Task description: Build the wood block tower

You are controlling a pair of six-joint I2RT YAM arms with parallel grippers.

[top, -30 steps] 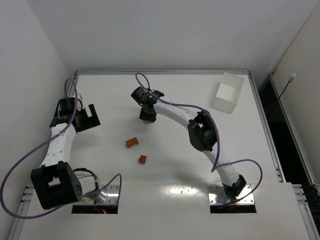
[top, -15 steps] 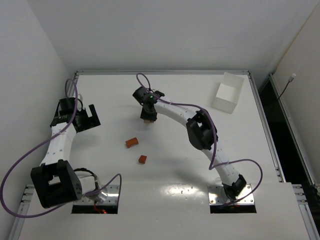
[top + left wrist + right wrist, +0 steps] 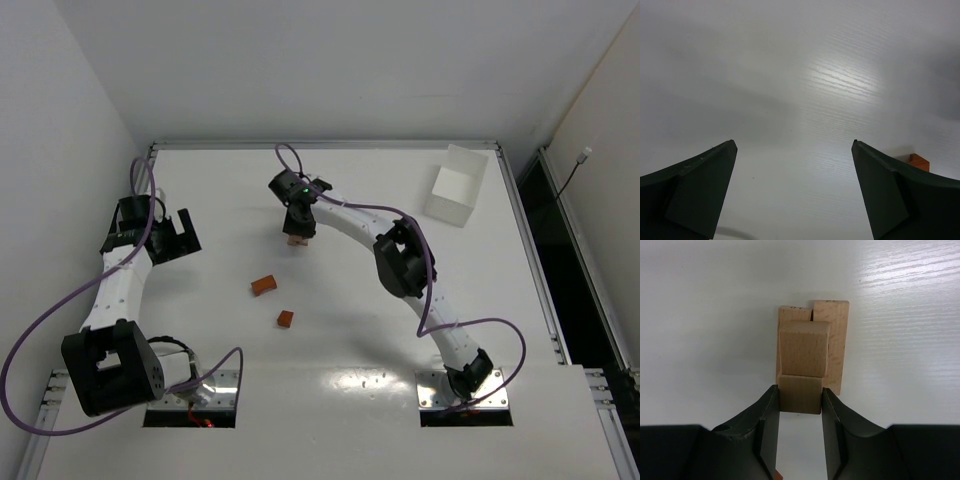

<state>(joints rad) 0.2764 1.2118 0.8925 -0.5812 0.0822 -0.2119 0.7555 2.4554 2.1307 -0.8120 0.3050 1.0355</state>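
Note:
In the right wrist view two pale tan flat bars (image 3: 835, 337) lie side by side on the table, with a pale tan cube (image 3: 804, 348) on top of them. My right gripper (image 3: 800, 399) is shut on a second pale tan cube (image 3: 800, 392), held against the near side of the first cube over the bars' near end. In the top view this small tower (image 3: 293, 241) shows just under the right gripper (image 3: 298, 232). Two reddish-orange blocks (image 3: 263, 285) (image 3: 285, 319) lie loose on the table. My left gripper (image 3: 178, 236) is open and empty at the far left; one reddish block (image 3: 919, 161) shows beside its right finger.
A white rectangular box (image 3: 457, 186) stands at the back right. The right arm stretches diagonally across the middle of the table. Walls close the table at the back and left.
My right gripper has shifted slightly right and toward the back with the pale cube in it. The left arm and the loose reddish blocks have not moved.

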